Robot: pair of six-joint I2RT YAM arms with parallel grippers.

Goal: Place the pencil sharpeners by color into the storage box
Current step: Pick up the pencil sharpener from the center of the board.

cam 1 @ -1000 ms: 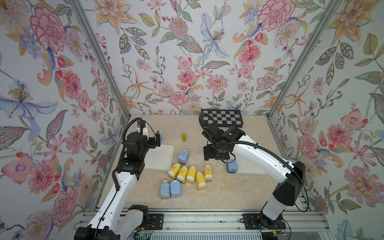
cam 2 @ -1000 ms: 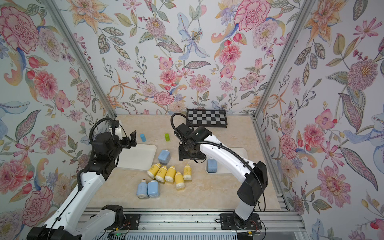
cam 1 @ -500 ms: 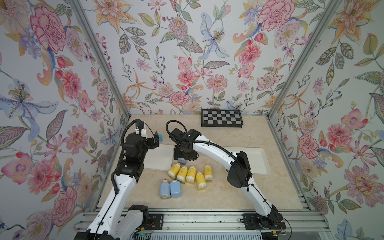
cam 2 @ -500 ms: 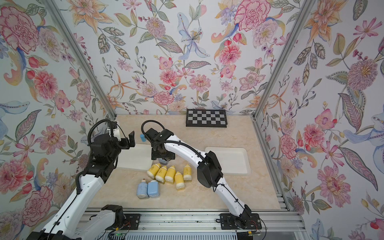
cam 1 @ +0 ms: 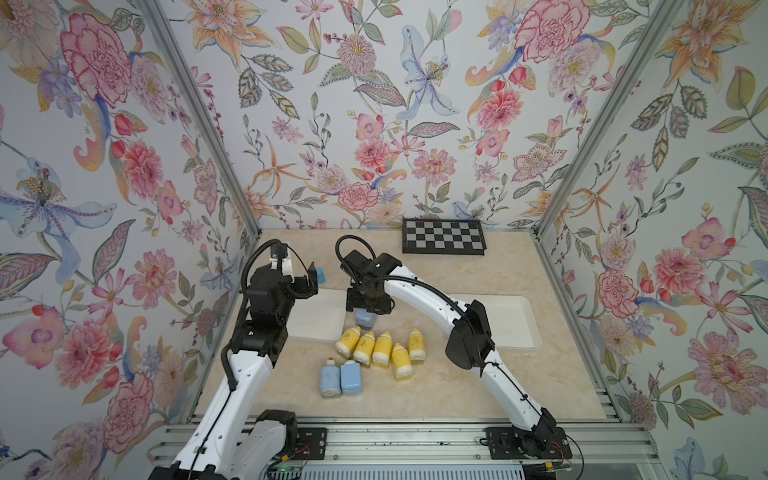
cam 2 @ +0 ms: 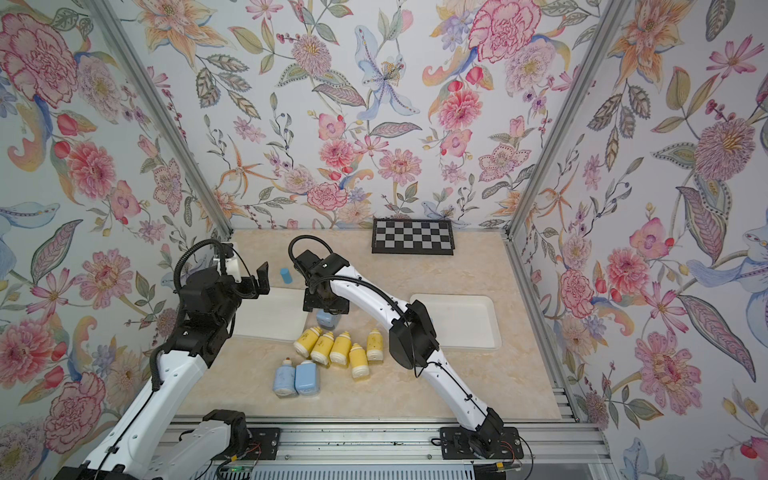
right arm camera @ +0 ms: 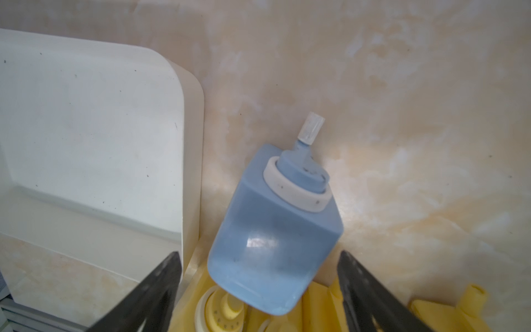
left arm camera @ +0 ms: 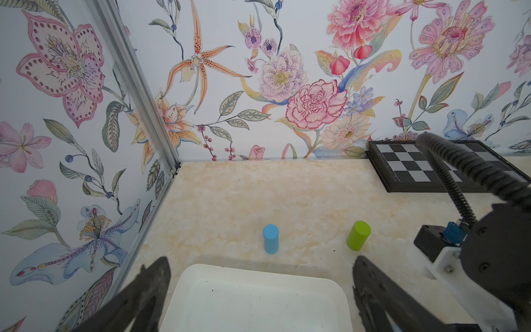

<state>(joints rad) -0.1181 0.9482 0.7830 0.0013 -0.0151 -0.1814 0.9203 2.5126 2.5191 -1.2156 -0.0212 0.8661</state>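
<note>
My right gripper [right arm camera: 258,254] has swung over from the right tray [cam 1: 511,320]. It is open and empty, straddling the blue sharpener [right arm camera: 273,230] lying beside the left tray [right arm camera: 191,143]. The left gripper [left arm camera: 260,258] gapes wide, empty. I'd lower squarely, then squeeze its flat sides.

Blue pencil sharpener [right arm camera: 273,230] lies just beside the white tray wall [right arm camera: 192,143]; only a narrow slot separates them. Yellow pencil sharpeners [right arm camera: 321,310] sit close against its base end. Bare tabletop [right arm camera: 402,115] is open along its opposite side and beyond its cap [right arm camera: 311,126].
</note>
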